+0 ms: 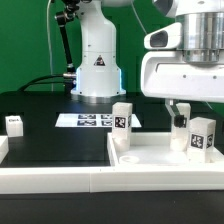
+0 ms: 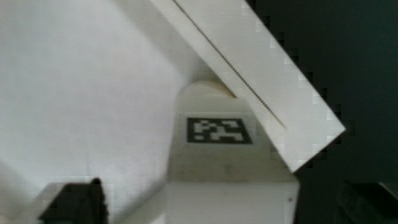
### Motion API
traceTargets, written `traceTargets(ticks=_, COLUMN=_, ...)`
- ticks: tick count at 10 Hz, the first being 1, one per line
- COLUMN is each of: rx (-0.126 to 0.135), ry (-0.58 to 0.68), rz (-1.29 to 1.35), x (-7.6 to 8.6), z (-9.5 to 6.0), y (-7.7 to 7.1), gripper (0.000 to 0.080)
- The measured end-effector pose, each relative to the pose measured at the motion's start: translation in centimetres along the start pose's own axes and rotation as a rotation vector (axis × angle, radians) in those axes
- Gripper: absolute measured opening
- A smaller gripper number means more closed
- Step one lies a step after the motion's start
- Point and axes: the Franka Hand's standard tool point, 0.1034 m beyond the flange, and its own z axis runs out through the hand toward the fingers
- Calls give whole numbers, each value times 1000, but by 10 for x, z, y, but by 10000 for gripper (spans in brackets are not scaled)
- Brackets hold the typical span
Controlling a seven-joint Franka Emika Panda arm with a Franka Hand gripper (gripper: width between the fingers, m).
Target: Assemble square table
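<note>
- One small white block sits on the black table [image 1: 50,135] at the exterior view's left, well apart from the other parts.
- The marker board [image 1: 95,120] lies flat in front of the arm's base [image 1: 97,65].
- The middle leg [image 1: 122,117] stands upright at the far corner of the square tabletop [image 1: 160,155].
- The gripper [image 1: 186,113] hangs just above the right leg [image 1: 198,135], jaws apart and clamping nothing.
- The right leg stands upright within the square tabletop, near its raised rim. The wrist view shows the leg's tag [image 2: 217,130], with one fingertip [image 2: 71,203] clear of the leg.
</note>
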Motion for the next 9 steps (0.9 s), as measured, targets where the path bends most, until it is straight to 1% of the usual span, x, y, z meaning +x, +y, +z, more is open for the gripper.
traceTargets(ticks=3, rx=0, ry=0, rz=10, x=0, z=0, y=0, gripper=644)
traceTargets(ticks=4, rx=0, ry=0, rz=15, x=0, z=0, y=0, gripper=486)
traceTargets(ticks=5, rx=0, ry=0, rz=15, x=0, z=0, y=0, gripper=287)
traceTargets(ticks=9, rx=1, ry=-3, rz=285, x=0, z=0, y=1, gripper=288)
